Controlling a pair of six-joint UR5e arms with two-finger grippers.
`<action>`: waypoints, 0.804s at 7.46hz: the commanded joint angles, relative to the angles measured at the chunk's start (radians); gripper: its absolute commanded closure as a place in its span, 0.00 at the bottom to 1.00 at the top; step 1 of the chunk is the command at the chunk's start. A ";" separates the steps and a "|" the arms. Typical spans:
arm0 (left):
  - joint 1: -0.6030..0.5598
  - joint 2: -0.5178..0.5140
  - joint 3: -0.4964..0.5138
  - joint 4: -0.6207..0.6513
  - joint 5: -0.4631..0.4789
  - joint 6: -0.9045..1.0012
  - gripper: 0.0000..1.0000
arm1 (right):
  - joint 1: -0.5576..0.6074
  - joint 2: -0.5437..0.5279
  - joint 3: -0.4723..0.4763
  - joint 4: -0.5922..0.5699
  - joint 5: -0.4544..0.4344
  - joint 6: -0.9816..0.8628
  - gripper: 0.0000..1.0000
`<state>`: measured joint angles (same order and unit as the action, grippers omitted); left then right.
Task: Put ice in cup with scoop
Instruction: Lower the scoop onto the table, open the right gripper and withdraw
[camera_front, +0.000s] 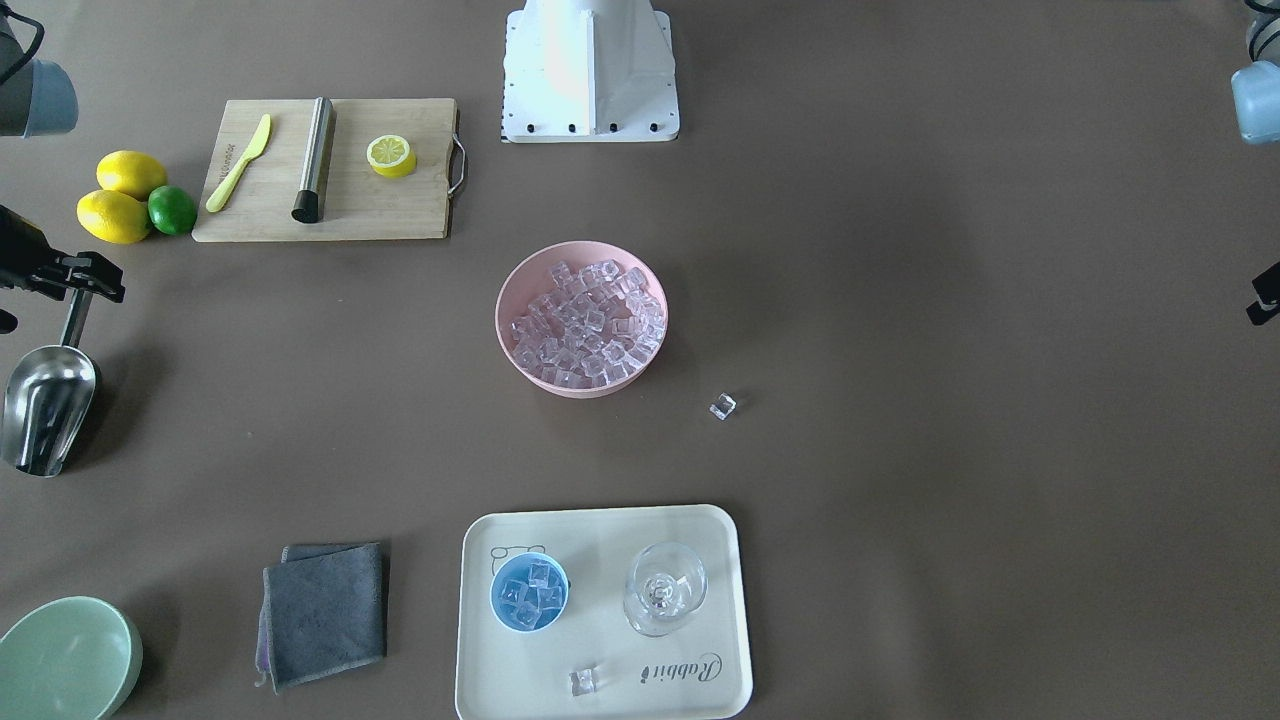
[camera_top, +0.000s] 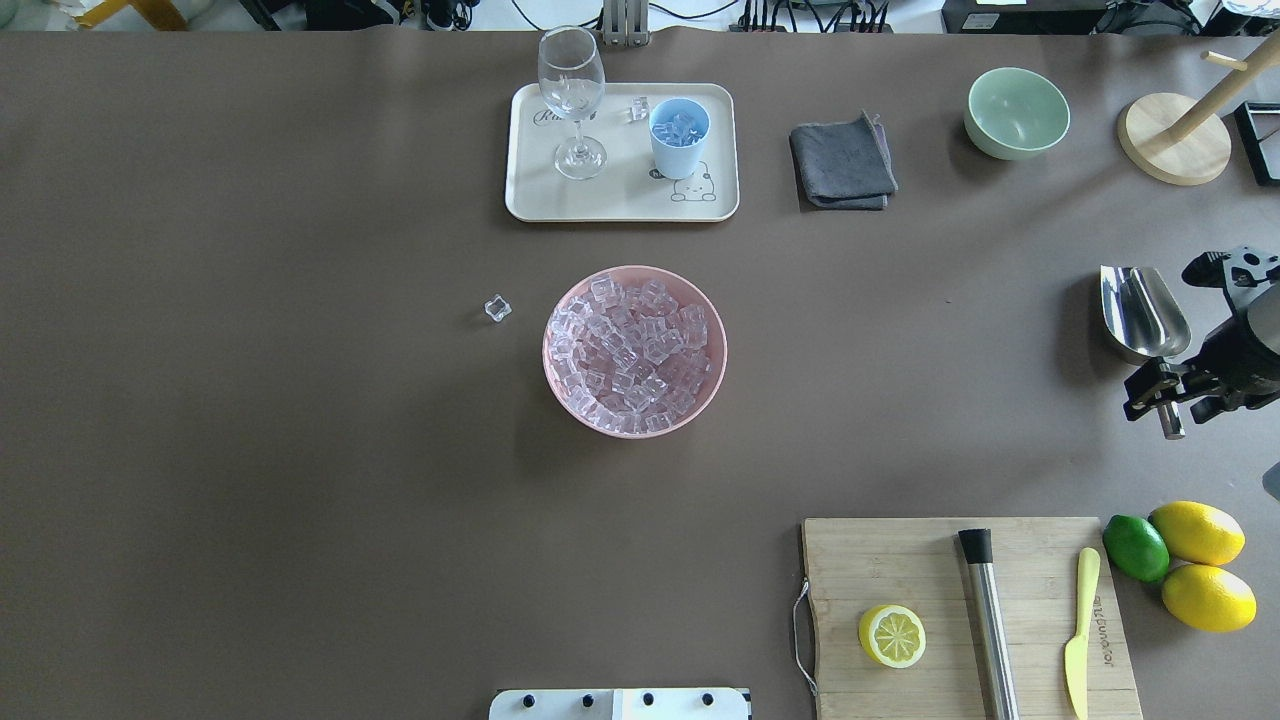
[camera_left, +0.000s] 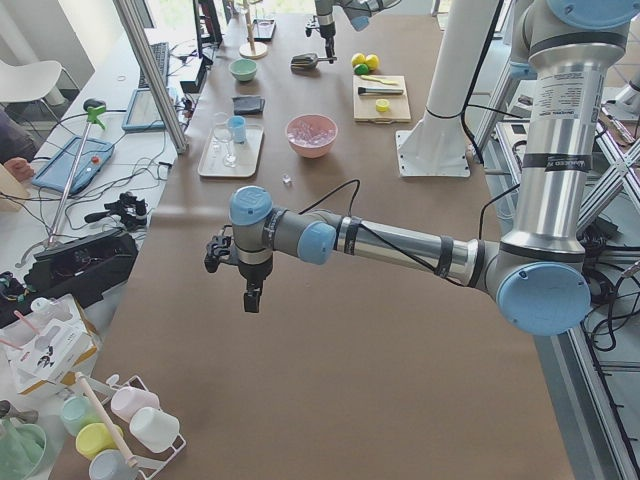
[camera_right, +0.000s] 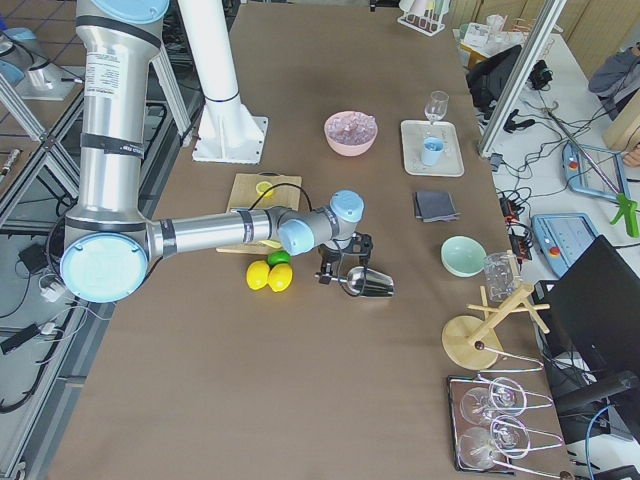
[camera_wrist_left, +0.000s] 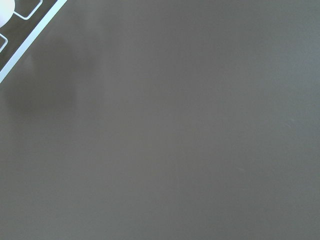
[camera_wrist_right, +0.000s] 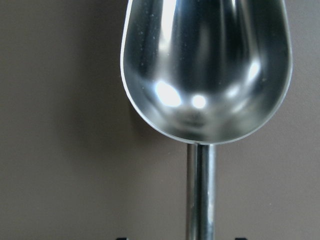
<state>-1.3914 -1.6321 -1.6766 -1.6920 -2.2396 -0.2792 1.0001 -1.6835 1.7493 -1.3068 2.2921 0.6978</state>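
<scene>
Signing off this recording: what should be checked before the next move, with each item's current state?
1. Scoop trough empty: ok.
2. Right pincer gripping the handle: not ok, jaws stand apart either side of it.
3. Cup upright on the tray, ice inside: ok.
4. No stray ice: not ok, one cube on the table, another on the tray.
5. Left pincer open or shut: cannot tell.
</scene>
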 joint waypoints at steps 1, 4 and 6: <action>0.000 0.000 0.000 0.000 0.000 0.000 0.02 | 0.017 -0.007 0.082 -0.049 0.020 -0.001 0.00; 0.000 0.000 0.000 0.000 0.000 0.000 0.02 | 0.145 0.007 0.180 -0.279 0.033 -0.218 0.00; 0.000 -0.002 0.003 0.000 0.000 0.000 0.02 | 0.231 -0.008 0.179 -0.296 0.056 -0.367 0.00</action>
<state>-1.3913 -1.6322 -1.6758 -1.6920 -2.2396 -0.2792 1.1521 -1.6817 1.9252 -1.5695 2.3329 0.4848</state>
